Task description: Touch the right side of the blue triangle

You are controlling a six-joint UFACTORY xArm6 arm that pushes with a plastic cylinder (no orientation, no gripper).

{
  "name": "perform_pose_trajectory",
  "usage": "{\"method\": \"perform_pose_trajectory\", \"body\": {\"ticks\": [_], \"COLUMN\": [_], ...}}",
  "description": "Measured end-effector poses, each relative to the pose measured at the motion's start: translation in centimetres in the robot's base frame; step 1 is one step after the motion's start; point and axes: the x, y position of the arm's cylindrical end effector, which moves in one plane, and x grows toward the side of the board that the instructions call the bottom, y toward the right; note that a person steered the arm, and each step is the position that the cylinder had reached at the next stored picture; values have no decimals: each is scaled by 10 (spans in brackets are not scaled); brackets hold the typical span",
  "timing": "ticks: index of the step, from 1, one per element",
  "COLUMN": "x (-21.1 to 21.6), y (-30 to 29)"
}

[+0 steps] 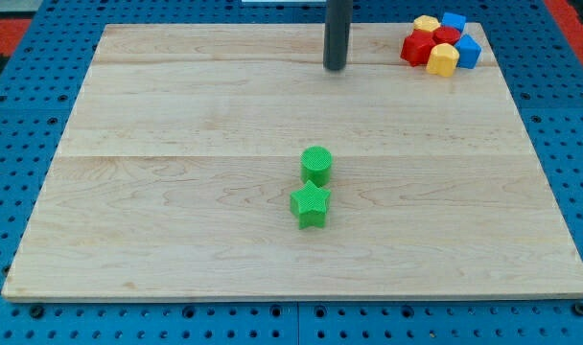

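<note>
My tip [336, 68] rests on the wooden board [176, 115] near the view's top, left of a tight cluster of blocks at the top right corner. That cluster holds two blue blocks: one [469, 51] on its right edge and one [454, 20] at its top. Which of them is the triangle I cannot tell. My tip is well to the left of both and touches no block.
The cluster also holds two red blocks [417, 46] [447, 36] and two yellow blocks [442, 60] [426, 22]. A green cylinder [316, 165] and a green star [310, 205] stand together near the board's middle, below my tip.
</note>
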Motion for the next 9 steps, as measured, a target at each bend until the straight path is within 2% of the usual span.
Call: {"method": "perform_pose_trajectory", "body": {"ticks": [1, 2, 3, 6, 8, 9], "x": [64, 48, -5, -18, -124, -127], "y": [88, 214, 281, 283, 283, 278]}}
